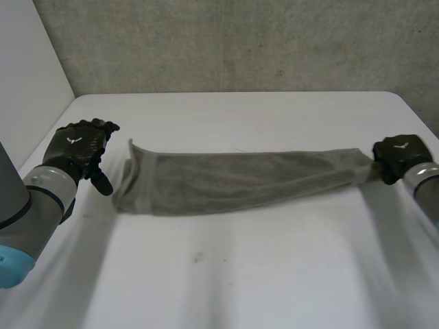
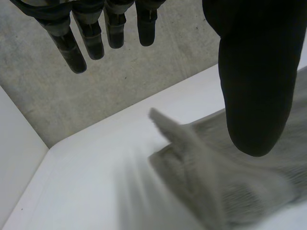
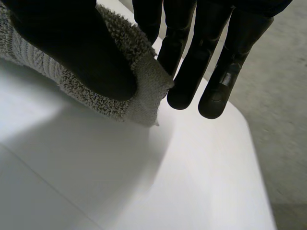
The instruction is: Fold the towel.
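Observation:
A grey towel (image 1: 233, 179) lies bunched lengthwise into a long band across the white table (image 1: 226, 274). My right hand (image 1: 398, 154) is at its right end. In the right wrist view the thumb (image 3: 81, 52) presses the towel's end (image 3: 141, 93) against the fingers, so this hand is shut on it. My left hand (image 1: 79, 147) hovers just left of the towel's left end, not touching it. Its fingers (image 2: 91, 38) are straight and its thumb (image 2: 259, 86) stands apart above the raised towel corner (image 2: 168, 127).
A concrete wall (image 1: 240, 41) rises behind the table's far edge. A white side panel (image 1: 27, 75) stands at the left. The table's right edge (image 3: 249, 158) runs close beside my right hand. Bare table spreads in front of the towel.

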`<state>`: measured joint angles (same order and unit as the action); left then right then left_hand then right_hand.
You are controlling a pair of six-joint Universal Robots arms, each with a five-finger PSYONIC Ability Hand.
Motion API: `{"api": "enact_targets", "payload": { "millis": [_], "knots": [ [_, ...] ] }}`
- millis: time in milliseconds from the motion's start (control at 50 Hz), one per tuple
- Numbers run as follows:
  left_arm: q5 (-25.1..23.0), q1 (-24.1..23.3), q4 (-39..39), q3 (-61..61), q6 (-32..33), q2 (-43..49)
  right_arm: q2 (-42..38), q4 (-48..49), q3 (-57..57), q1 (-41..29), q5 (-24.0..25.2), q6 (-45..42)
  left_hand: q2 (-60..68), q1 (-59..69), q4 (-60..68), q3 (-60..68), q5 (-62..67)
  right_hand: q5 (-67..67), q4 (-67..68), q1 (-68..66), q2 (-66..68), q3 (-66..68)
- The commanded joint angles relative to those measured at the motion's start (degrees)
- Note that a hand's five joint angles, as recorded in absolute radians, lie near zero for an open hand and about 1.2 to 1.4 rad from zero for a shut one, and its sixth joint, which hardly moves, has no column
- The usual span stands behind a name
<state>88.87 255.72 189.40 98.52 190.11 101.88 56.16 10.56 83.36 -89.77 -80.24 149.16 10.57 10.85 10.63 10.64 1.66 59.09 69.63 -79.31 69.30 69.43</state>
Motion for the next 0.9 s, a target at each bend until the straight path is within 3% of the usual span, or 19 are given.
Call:
{"api": "enact_targets", "payload": {
  "millis": [20,100,220,280,360,400,460,500,520,560,620,780,900],
  "knots": [
    [-0.01,0.31,0.0,0.09,0.0,-0.02,1.85,-2.38,-0.57,7.75,0.7,-5.17,0.82,0.54,0.76,0.75,-0.27,10.91,10.37,-0.69,10.7,10.57],
    [0.08,0.49,0.0,0.09,0.0,-0.02,2.73,-5.02,-2.76,11.89,0.7,-11.76,0.82,0.54,0.76,0.75,-0.27,10.91,10.37,-0.69,10.7,10.57],
    [0.08,0.13,-0.08,0.27,0.0,-0.02,3.17,-5.55,-6.11,11.81,0.96,-13.01,0.65,0.38,0.6,0.59,-0.43,10.91,10.37,-0.69,10.7,10.57],
    [0.08,0.05,-0.08,0.36,0.0,-0.02,4.49,-5.55,-8.13,8.38,0.87,-12.14,0.65,0.37,0.59,0.59,-0.43,10.91,10.37,-0.69,10.7,10.57],
    [0.08,0.05,0.0,0.71,0.0,-0.1,4.75,-5.37,-11.38,0.91,0.52,-10.38,0.65,0.37,0.59,0.59,-0.43,10.91,10.37,-0.69,10.7,10.57],
    [-0.01,0.05,0.0,0.8,0.0,-0.19,3.79,-4.94,-15.58,-8.53,0.43,-8.28,0.48,0.21,0.43,0.42,-0.6,10.91,10.37,-0.69,10.7,10.57],
    [-0.01,0.05,0.0,0.89,0.0,-0.45,3.17,-4.58,-17.0,-12.18,0.52,-7.74,0.48,0.21,0.43,0.42,-0.6,10.91,10.37,-0.69,10.7,10.57],
    [-0.01,0.05,0.0,0.89,0.0,-0.63,0.98,-3.27,-20.15,-20.14,0.52,-7.48,0.48,0.21,0.43,0.42,-0.6,10.91,10.37,-0.69,10.7,10.57],
    [-0.01,0.05,0.0,0.89,0.0,-0.72,0.97,-3.26,-20.17,-20.18,0.52,-7.48,0.31,0.04,0.26,0.25,-0.77,10.91,10.37,-0.69,10.7,10.57],
    [-0.01,0.05,0.0,0.97,0.0,-0.72,-2.35,-1.43,-22.36,-27.97,0.43,-7.57,0.31,0.04,0.26,0.25,-0.77,10.91,10.37,-0.69,10.7,10.57],
    [0.08,0.05,0.0,0.97,0.0,-0.72,-5.6,-0.02,-22.98,-34.3,0.87,-7.65,0.31,0.04,0.26,0.25,-0.77,10.91,10.37,-0.69,10.7,10.57],
    [-0.01,0.05,0.09,1.41,0.0,-0.72,-14.83,2.97,-23.16,-45.39,1.84,-7.74,0.14,-0.13,0.09,0.08,-0.94,10.91,10.37,-0.69,10.7,10.57],
    [-0.01,-0.04,0.09,1.59,0.0,-0.54,-18.98,3.15,-23.33,-47.51,2.45,-7.65,0.14,-0.13,0.09,0.08,-0.94,10.91,10.37,-0.69,10.7,10.57]
  ]
}}
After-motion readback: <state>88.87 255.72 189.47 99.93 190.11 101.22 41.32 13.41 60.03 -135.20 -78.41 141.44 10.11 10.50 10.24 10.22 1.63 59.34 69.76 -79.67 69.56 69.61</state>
